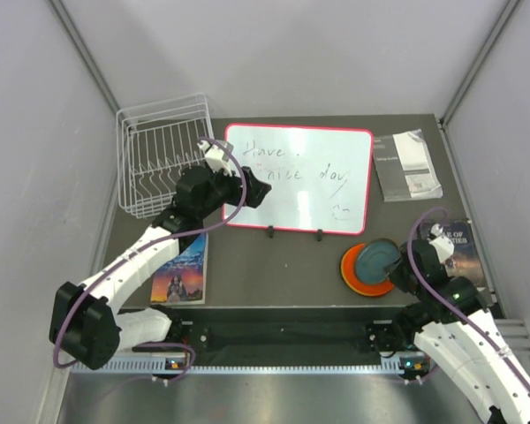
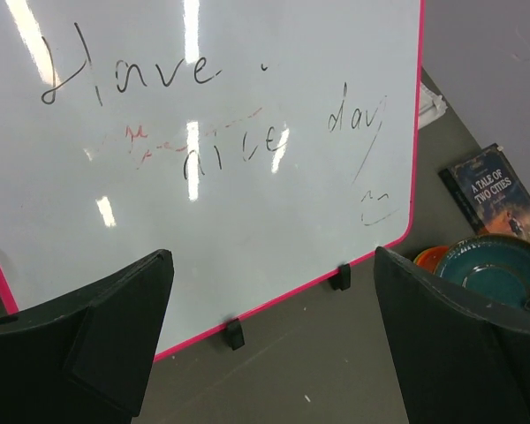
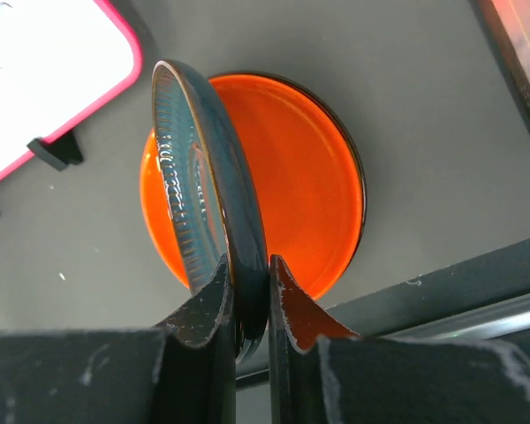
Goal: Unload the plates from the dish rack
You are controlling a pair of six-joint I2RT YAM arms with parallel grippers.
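Note:
My right gripper (image 3: 249, 265) is shut on the rim of the dark teal plate (image 3: 203, 168), held on edge just above the orange plate (image 3: 309, 177), which lies flat on the table. Both plates show in the top view, the teal plate (image 1: 377, 259) over the orange plate (image 1: 357, 276), and in the left wrist view at the right edge (image 2: 486, 274). My left gripper (image 2: 274, 344) is open and empty, hovering over the whiteboard's near edge. The white wire dish rack (image 1: 162, 152) stands at the back left and looks empty. The red and lime green plates are out of view.
A red-framed whiteboard (image 1: 300, 177) with writing lies mid-table on small black feet. A book (image 1: 181, 269) lies near the left arm, another book (image 1: 464, 243) at the right, and a pamphlet (image 1: 408, 163) at the back right.

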